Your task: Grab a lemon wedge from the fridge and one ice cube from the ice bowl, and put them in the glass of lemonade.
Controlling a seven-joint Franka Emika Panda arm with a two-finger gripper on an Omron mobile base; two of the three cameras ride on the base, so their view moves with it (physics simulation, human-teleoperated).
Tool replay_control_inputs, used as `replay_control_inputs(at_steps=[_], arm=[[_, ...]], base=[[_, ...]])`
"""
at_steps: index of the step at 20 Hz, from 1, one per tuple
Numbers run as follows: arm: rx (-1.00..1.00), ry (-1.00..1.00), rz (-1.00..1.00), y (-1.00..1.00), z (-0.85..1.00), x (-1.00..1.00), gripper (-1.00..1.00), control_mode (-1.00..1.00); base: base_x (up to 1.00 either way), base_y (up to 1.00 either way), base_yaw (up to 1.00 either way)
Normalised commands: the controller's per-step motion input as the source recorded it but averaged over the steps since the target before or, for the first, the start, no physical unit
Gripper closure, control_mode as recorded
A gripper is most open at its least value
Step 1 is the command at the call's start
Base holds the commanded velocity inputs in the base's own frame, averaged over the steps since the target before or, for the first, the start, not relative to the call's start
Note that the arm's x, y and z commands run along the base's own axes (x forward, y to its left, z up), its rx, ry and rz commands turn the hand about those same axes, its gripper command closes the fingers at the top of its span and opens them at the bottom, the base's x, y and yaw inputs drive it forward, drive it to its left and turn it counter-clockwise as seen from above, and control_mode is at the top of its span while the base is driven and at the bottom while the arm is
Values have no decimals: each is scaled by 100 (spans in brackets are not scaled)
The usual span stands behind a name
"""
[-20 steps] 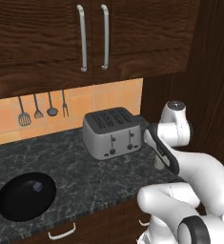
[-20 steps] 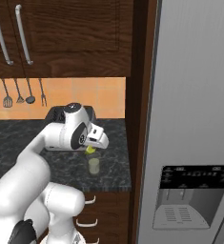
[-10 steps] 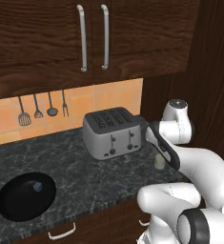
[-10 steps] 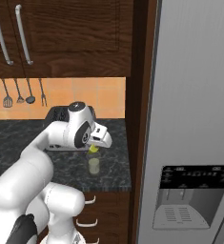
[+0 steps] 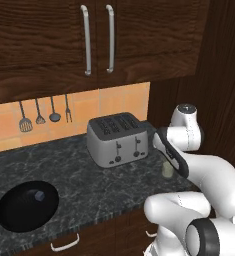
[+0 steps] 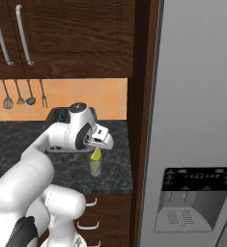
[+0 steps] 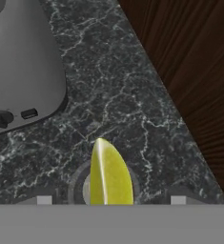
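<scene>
The lemon wedge (image 7: 108,176) hangs bright yellow between my fingertips (image 7: 43,200), which stand wide apart and clear of it on both sides. Right under it stands the glass of lemonade (image 7: 79,187), its rim showing around the wedge. From the right base view, my gripper (image 6: 101,146) is open just above the lemon wedge (image 6: 96,154), which sits at the mouth of the glass of lemonade (image 6: 95,168). The ice bowl (image 5: 26,206) lies at the counter's left with an ice cube (image 5: 38,196) in it. The fridge (image 6: 197,120) stands at the right, doors closed.
A grey toaster (image 5: 118,140) stands on the dark counter (image 5: 89,185) just left of the glass. A dark wooden panel (image 6: 141,96) rises between the counter's end and the fridge. Wall cabinets (image 5: 89,40) and hanging utensils (image 5: 44,114) are at the back.
My fingers have parted and let go of the lemon wedge, which has sunk slightly toward the glass. The hand drifted a little to the right over the glass.
</scene>
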Motion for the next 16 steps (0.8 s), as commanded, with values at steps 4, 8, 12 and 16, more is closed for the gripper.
replay_control_inputs(at_steps=[4,8,12,16], arm=[[0,0,0,0,0,0,-100,-100],[0,0,0,0,0,-17,-100,-100],[0,-1,1,2,0,-24,-100,-100],[2,-5,7,13,5,-37,-100,-100]], base=[[0,0,0],[0,0,0],[0,0,0],[0,0,0]])
